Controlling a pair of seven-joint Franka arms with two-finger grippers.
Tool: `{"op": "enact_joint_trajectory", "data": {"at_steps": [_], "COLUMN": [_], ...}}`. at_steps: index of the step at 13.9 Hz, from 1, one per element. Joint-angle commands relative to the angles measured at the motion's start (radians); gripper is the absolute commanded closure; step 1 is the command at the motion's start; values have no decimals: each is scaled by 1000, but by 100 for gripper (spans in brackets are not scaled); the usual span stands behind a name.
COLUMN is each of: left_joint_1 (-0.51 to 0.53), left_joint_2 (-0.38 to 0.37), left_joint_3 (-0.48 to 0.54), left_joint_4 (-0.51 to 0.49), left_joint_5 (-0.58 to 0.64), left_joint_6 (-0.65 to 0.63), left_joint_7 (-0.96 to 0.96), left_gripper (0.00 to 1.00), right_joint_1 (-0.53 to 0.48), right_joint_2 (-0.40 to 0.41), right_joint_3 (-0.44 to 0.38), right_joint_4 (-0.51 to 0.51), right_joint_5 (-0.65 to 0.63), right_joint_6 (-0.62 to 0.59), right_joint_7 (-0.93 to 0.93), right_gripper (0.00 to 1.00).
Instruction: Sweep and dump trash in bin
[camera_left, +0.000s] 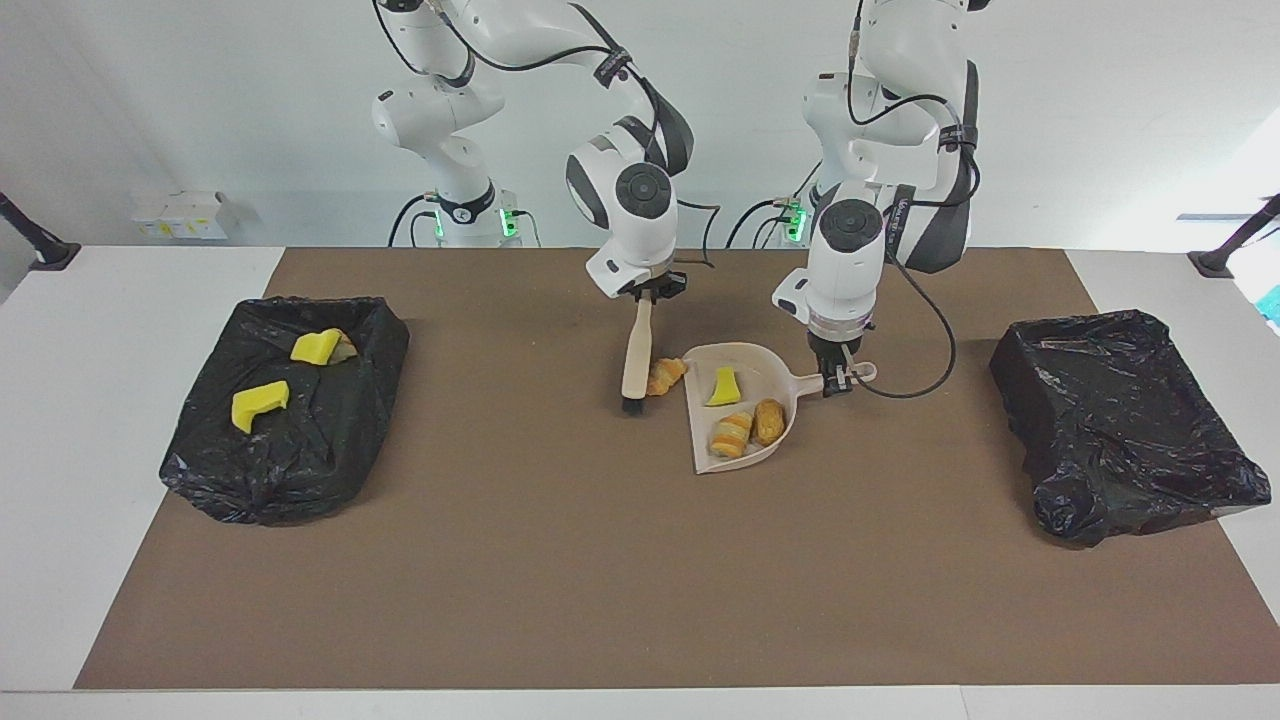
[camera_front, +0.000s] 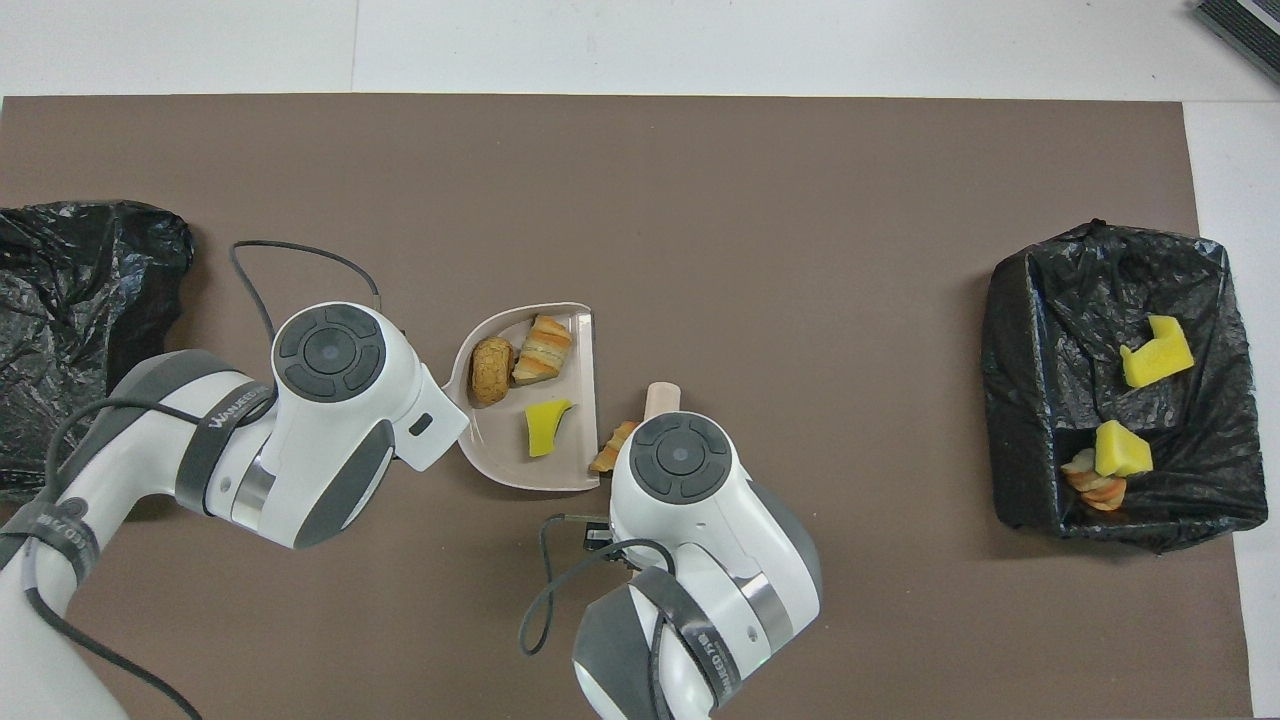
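At the dustpan's open edge lies the last loose piece of trash (camera_left: 665, 376), orange-brown and bread-like, touching the rim. Seen in the facing view, the brush (camera_left: 635, 364) stands at its nine o'clock, the dustpan (camera_left: 700, 420) at three. The right gripper (camera_left: 652, 291) is clamped on the brush handle, the left gripper (camera_left: 836, 372) on the dustpan handle. I judge the push goes toward three o'clock.

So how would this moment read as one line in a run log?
right gripper: brush pushing crumb | left gripper: holding dustpan
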Motion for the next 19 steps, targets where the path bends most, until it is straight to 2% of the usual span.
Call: {"op": "enact_joint_trajectory", "data": {"at_steps": [1,3,5,7,9,12,15,19], "left_joint_1": [-15,-14,-11,-7,-4,20,38,124], "left_joint_2": [-17,-17,-17,-15,-15,-13,-12,2], "left_joint_3": [10,10,10,10,10,10,10,10], "left_joint_4": [-33,-33,-33,-33,-33,-31,-28,1], "left_joint_5": [25,25,25,25,23,23,23,11], "left_joint_6": [25,25,30,30,30,31,30,33], "left_joint_7": [-7,-7,-6,-6,-6,4,50,157], "left_gripper": [100,100,100,100,100,100,100,100], "right_joint_1": [13,22,22,11,-10,-49,-35,42], "right_joint_2": [20,49,74,62,31,-15,-42,-72], "right_joint_3": [2,2,2,2,-6,-12,-5,5], "right_joint_4": [29,104,168,169,178,178,179,134], "right_joint_5": [103,213,235,237,232,205,72,4], "right_joint_6": [62,87,81,58,-34,-158,-247,-255], "right_joint_7": [-50,-48,-33,-35,-42,-50,-53,-62], "right_gripper": [100,100,100,100,100,100,100,100]}}
